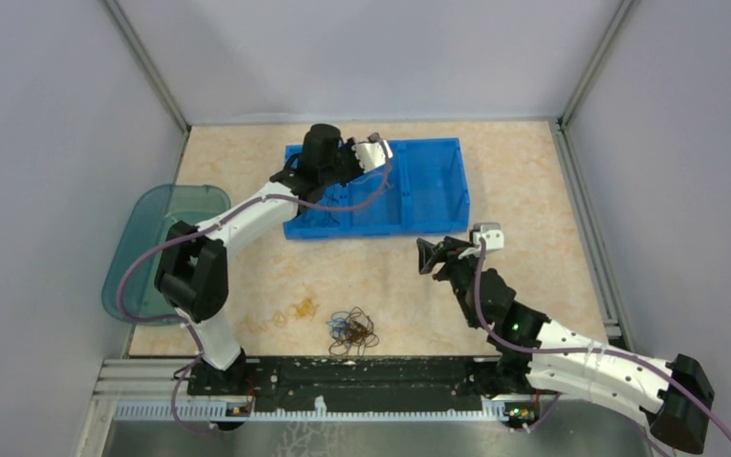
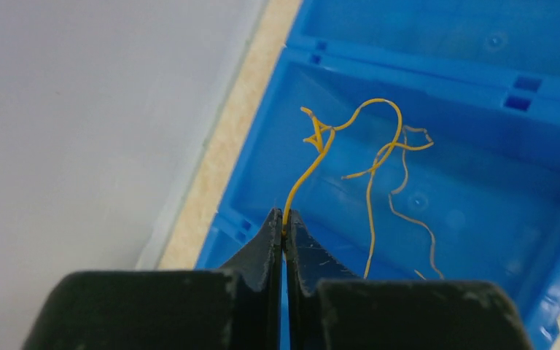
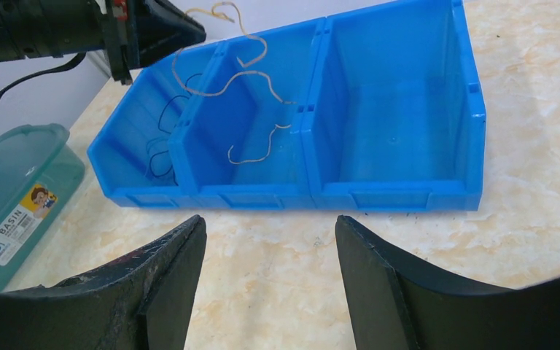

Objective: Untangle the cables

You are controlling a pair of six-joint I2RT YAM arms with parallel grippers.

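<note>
My left gripper [image 2: 285, 221] is shut on the end of a yellow-orange cable [image 2: 376, 100] and holds it above a compartment of the blue bin [image 2: 262, 157]. In the right wrist view the cable [image 3: 222, 91] dangles from the left gripper [image 3: 157, 29] over the bin's middle compartment. Dark cables [image 3: 162, 157] lie in the bin's left compartment. A tangle of dark, blue and orange cables [image 1: 352, 329] lies on the table near the arm bases, with loose yellow-orange loops [image 1: 297, 309] to its left. My right gripper [image 3: 270, 233] is open and empty, over the table in front of the bin.
The blue bin [image 1: 428, 190] has three compartments and sits at the back middle of the table. A teal plastic basin [image 1: 143, 248] lies at the left edge; it also shows in the right wrist view [image 3: 14, 204]. Grey walls enclose the table.
</note>
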